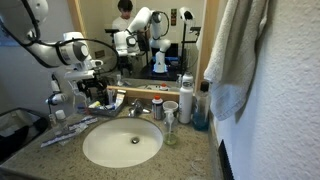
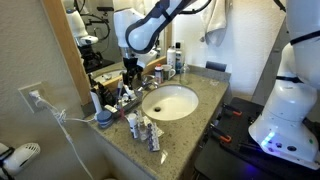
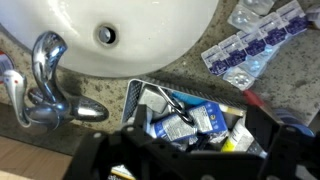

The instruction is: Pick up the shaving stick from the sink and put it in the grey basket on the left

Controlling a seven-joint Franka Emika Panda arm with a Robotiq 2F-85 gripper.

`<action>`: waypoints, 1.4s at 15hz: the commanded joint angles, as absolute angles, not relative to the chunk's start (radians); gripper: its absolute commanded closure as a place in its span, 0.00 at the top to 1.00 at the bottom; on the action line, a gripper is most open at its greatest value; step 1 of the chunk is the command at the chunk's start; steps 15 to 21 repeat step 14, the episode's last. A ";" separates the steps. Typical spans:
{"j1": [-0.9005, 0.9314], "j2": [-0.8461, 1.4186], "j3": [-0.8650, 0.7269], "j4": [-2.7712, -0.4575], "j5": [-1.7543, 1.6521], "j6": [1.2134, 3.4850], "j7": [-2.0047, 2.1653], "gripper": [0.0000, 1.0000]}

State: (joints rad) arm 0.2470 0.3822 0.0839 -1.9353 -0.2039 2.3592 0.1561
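Note:
The shaving stick [image 3: 168,103] is a slim silver razor lying slantwise on the boxes and tubes inside the grey mesh basket [image 3: 135,96]. The basket stands on the stone counter beside the faucet and also shows in an exterior view [image 1: 106,101]. My gripper [image 3: 185,145] hovers right over the basket, with its dark fingers spread wide on either side of the contents and nothing between them. It shows in both exterior views [image 1: 95,90] [image 2: 130,76]. The oval white sink [image 1: 108,146] [image 2: 172,104] [image 3: 150,30] holds nothing but its drain.
The chrome faucet [image 3: 50,85] stands beside the basket. Blister packs [image 3: 250,45] lie on the counter. They lie by the basin. A cup [image 1: 170,112], bottles [image 1: 186,98], a hanging towel [image 1: 240,50] and small tubes [image 2: 146,130] are around.

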 commanded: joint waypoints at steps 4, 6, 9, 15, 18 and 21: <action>0.234 0.036 0.084 -2.316 -0.147 2.574 0.385 1.00; 0.227 -0.034 0.090 -2.380 -0.172 2.593 0.455 1.00; 0.201 -0.111 0.110 -2.435 -0.187 2.578 0.516 1.00; 0.148 -0.175 0.137 -2.477 -0.187 2.568 0.542 1.00; 0.148 -0.175 0.137 -2.477 -0.187 2.568 0.542 1.00; 0.148 -0.175 0.137 -2.477 -0.187 2.568 0.542 1.00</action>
